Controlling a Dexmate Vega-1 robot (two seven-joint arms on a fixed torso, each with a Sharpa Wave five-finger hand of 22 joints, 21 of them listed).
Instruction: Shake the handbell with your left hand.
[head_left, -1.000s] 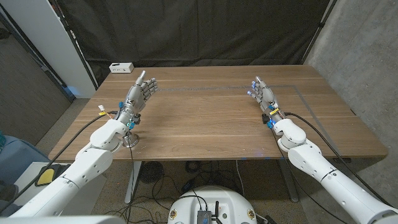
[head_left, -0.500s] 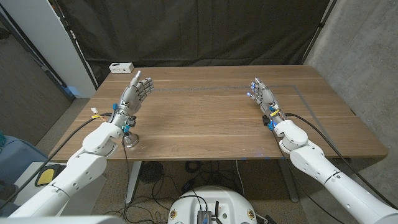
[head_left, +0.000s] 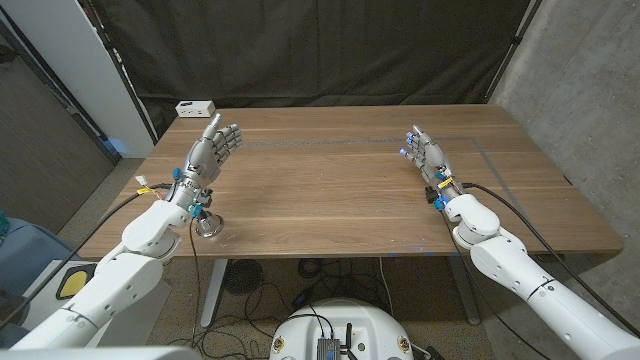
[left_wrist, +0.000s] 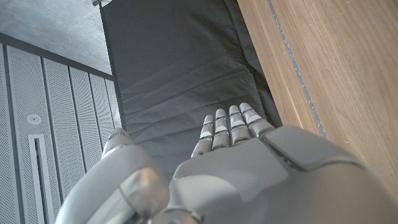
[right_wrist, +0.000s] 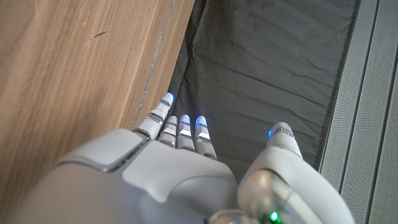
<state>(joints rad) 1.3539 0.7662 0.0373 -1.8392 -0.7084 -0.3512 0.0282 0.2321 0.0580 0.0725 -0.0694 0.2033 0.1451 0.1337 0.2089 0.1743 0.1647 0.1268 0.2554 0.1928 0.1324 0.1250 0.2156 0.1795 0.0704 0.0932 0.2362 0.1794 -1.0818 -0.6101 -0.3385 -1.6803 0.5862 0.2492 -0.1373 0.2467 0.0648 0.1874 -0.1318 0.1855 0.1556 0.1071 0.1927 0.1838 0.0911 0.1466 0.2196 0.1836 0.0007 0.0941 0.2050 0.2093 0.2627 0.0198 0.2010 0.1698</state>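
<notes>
- The head view looks down from above the near edge onto the whole table, facing the far black curtain, with both arms entering from the bottom corners.
- The left wrist view sits close behind the left robot hand, looking along its back toward the curtain.
- The right wrist view does likewise behind the right robot hand.
- All three views share the table's wood and the curtain.
</notes>
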